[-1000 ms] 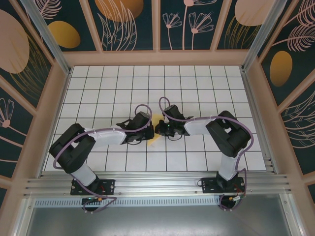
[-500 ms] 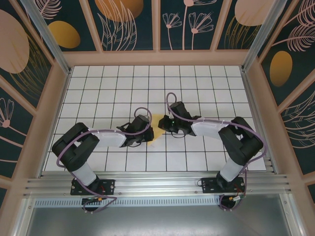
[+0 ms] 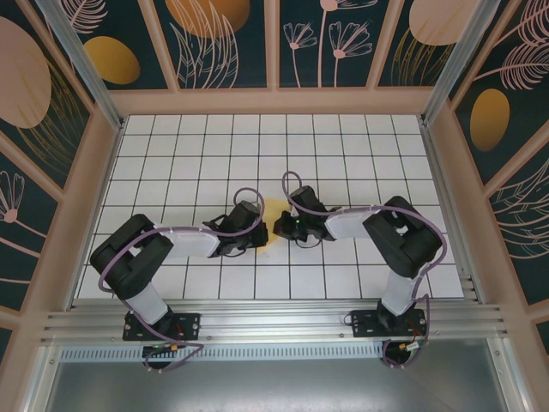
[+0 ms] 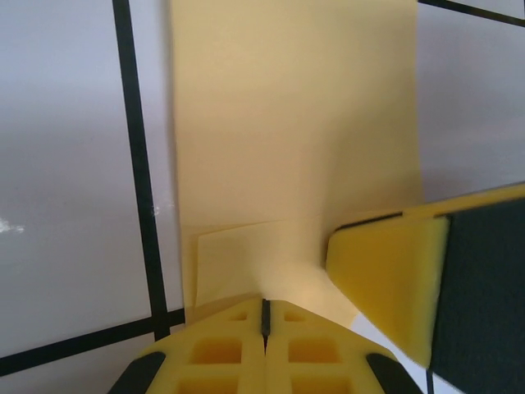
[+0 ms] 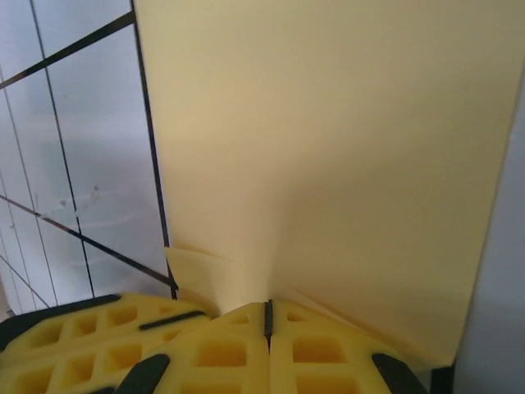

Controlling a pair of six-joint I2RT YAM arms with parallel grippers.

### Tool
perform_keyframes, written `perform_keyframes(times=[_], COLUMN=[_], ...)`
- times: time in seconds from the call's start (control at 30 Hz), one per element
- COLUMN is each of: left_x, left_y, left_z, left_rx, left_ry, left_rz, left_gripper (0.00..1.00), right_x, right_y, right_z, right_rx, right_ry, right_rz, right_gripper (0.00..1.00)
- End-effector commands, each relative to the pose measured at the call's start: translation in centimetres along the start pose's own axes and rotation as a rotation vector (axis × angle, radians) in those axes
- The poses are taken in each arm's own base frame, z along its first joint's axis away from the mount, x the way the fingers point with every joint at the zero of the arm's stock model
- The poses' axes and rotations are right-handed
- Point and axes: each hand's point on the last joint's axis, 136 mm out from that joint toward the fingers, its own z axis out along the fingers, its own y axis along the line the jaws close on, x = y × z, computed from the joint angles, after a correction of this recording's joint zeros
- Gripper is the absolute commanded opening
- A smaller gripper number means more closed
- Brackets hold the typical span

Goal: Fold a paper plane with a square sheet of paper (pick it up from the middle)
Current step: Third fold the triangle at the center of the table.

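Left wrist, right wrist: both jaws pinch paper sheet; top external: yellow sliver.

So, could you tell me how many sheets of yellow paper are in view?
1: the yellow paper lies mid-table between the left arm and right arm, partly covered by them.

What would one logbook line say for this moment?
left gripper: shut on yellow paper | right gripper: shut on yellow paper | paper: partly folded, between grippers
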Motion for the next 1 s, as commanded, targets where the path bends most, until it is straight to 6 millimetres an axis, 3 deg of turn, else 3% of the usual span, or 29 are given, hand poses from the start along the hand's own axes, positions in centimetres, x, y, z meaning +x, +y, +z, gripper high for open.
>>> perform_keyframes(times=[0.0,0.13,0.47,0.83,0.97], left_x=[3.5,4.0,5.2,4.2,3.9], left_y=[4.4,5.2,6.3,4.9,4.4], left_z=[0.3,0.3,0.1,-0.2,-0.3], left_rx=[-0.138,-0.154,-0.172,-0.131,-0.116], left_ry=[0.108,0.113,0.133,0.117,0.114], left_rz=[-0.002,-0.003,0.002,0.035,0.059], left_gripper=[0.00,0.00,0.00,0.00,0.00], right_x=[-0.9,-0.8,-2.2,-4.6,-5.0], right_y=[-1.5,-3.3,-4.4,-4.3,-3.0], right_z=[0.7,0.3,-1.4,-2.9,-3.5], right_rx=[0.101,0.141,0.124,0.137,0.093], right_ry=[-0.023,-0.033,-0.070,-0.116,-0.124], right_rz=[-0.005,0.023,0.045,0.020,0.003], right_gripper=[0.05,0.06,0.06,0.09,0.10])
